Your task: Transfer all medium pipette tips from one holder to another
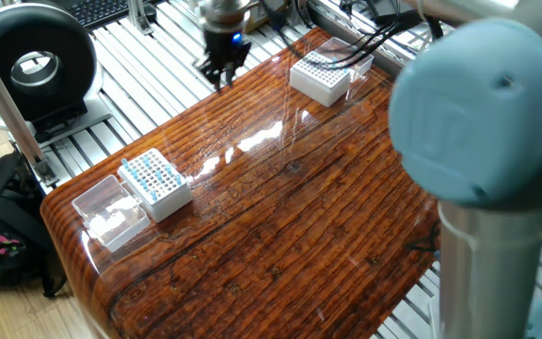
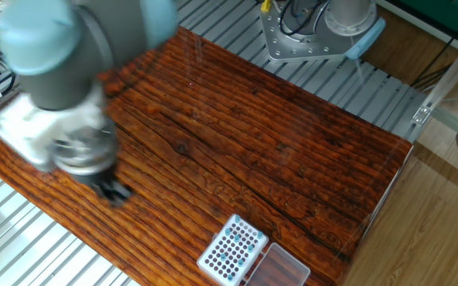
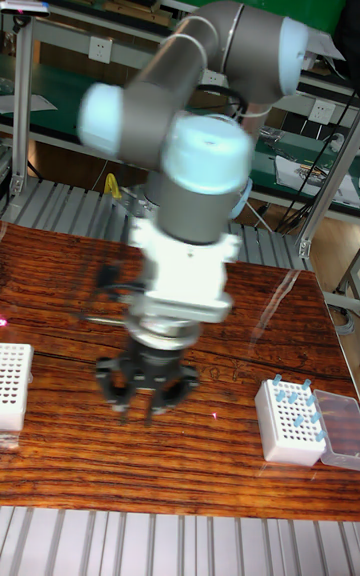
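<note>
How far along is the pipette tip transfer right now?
Done: at least one tip; the far white box shows a blue top. In hand: the end effector hangs near it, blurred, so a carried tip can't be confirmed. Left: the medium pipette tips in the near white box.

Apart from the arm's UR logo, no legible text, label, brand, number or sign appears in any view. The arm (image 1: pixel 483 141) bears an embossed UR logo on its large blue joint cap. The two white tip boxes (image 1: pixel 158 184) carry no printing that can be made out. Papers on the rear bench (image 3: pixel 300 172) in the tall fixed view are too small and too blurred to read.
</note>
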`<state>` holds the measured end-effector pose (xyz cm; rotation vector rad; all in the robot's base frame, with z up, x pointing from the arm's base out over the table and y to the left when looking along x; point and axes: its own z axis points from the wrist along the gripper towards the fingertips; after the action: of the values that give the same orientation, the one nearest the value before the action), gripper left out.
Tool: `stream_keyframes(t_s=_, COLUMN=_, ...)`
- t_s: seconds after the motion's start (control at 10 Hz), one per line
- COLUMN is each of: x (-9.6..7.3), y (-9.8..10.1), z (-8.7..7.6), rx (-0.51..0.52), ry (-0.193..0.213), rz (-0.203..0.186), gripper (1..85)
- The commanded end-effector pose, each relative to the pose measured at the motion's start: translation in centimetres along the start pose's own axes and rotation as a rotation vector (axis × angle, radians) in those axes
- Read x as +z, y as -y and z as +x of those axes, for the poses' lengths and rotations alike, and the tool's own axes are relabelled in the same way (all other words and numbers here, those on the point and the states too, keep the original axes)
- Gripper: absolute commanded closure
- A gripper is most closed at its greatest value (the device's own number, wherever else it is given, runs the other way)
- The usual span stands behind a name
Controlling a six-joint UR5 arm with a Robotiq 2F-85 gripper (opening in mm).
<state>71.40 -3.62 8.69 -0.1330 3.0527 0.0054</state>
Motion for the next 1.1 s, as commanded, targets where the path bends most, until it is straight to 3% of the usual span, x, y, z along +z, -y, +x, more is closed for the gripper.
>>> stream_keyframes(t_s=0.0, x=-1.4, y=9.4, z=1.2, rx=-0.097, ry=-0.028, rz=0.018, gripper=50.0)
stream_keyframes(t_s=0.1, x=-1.3, y=10.6, z=2.4, rx=-0.119, ry=-0.020, rz=0.008, gripper=49.7)
stream_keyframes(t_s=0.3, x=-1.4, y=13.8, z=4.2, rx=-0.163, ry=-0.035, rz=0.029, gripper=48.3)
stream_keyframes(t_s=0.5, x=-1.6, y=15.6, z=5.7, rx=-0.193, ry=-0.049, rz=-0.012, gripper=48.3)
stream_keyframes(t_s=0.8, x=-1.6, y=15.3, z=4.5, rx=-0.205, ry=-0.003, rz=-0.022, gripper=43.7)
stream_keyframes(t_s=1.0, x=-1.6, y=14.9, z=5.0, rx=-0.160, ry=-0.020, rz=-0.040, gripper=45.7)
